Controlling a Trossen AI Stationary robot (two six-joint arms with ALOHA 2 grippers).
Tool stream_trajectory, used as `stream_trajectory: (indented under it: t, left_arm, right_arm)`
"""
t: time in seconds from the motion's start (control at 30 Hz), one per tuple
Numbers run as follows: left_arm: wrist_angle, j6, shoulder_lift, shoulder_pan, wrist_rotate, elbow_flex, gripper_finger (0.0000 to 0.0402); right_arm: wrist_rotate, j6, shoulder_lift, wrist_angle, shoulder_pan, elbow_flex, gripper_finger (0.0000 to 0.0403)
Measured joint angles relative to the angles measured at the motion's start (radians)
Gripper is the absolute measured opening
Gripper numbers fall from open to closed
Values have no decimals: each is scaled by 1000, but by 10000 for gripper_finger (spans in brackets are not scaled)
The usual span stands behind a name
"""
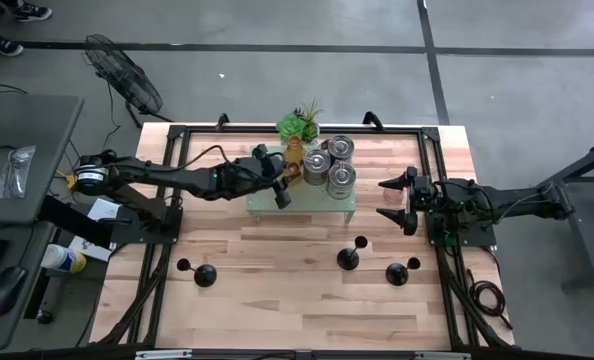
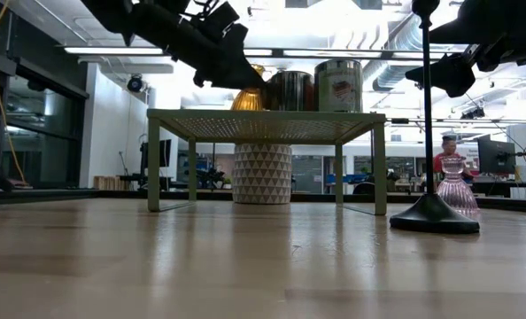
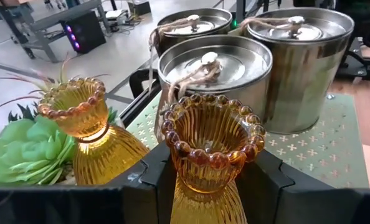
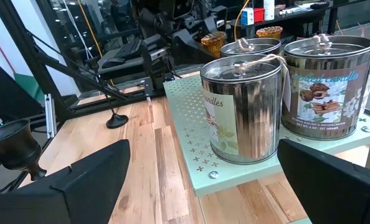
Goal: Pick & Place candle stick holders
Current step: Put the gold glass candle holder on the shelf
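My left gripper (image 1: 283,186) is over the pale green perforated stand (image 1: 307,205), shut on an amber glass holder (image 3: 210,140). A second amber holder (image 3: 90,134) stands on the stand beside the green plant (image 1: 299,125). Three silvery tin holders (image 1: 340,180) stand on the stand's right half. My right gripper (image 1: 402,200) is open and empty to the right of the stand, its fingers (image 4: 91,180) pointing toward the tins (image 4: 241,109). A pink glass holder (image 2: 458,190) stands on the table near it. Several black stemmed holders (image 1: 348,258) stand on the near half of the table. My left gripper has the amber holder pinched between its two fingers (image 3: 152,177) at the narrow neck (image 3: 207,186) just under the beaded cup. The fingers come from the table's left, slanting a little down. The holder is upright. Whether its foot is on the stand, the gripper hides.
The plant in its white patterned pot (image 2: 263,173) stands at the stand's far side. Black holders stand at the near left (image 1: 206,275) and near right (image 1: 396,272), and one (image 2: 431,213) shows close in the low view. Bare wood (image 1: 277,300) lies between them.
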Motion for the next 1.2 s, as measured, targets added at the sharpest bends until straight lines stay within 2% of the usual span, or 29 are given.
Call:
stream_trajectory:
  t: [0.23,0.4,0.67,1.2]
  left_arm:
    - [4,0,0,0,-2,0,129]
    - [3,-4,0,0,-50,0,129]
    - [10,-31,11,16,-67,0,129]
    - [47,-31,39,19,-14,-1,129]
  right_arm:
    - [0,0,0,0,0,0,400]
    - [0,0,0,0,0,0,400]
    - [0,0,0,0,0,0,400]
    - [0,0,0,0,0,0,400]
